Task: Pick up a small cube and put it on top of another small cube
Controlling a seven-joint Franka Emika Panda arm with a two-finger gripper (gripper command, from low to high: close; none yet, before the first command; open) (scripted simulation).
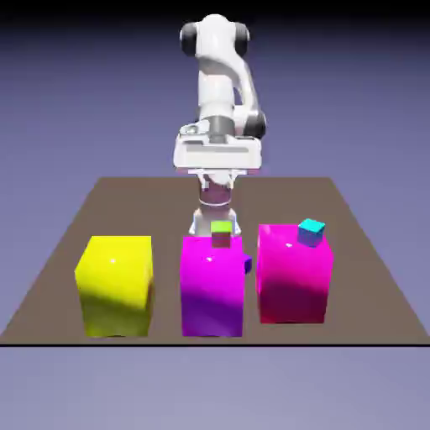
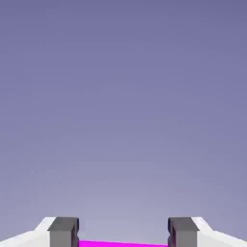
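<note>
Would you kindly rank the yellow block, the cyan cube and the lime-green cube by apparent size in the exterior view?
1. Yellow block, clearly largest.
2. Cyan cube and lime-green cube: both tiny, too alike to rank.

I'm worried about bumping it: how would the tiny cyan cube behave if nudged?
The cyan cube has flat faces, so it would probably slide, not roll. It sits near an edge of the magenta block under it, so a nudge might drop it.

yellow block (image 1: 115,285), cyan cube (image 1: 311,231)
</note>
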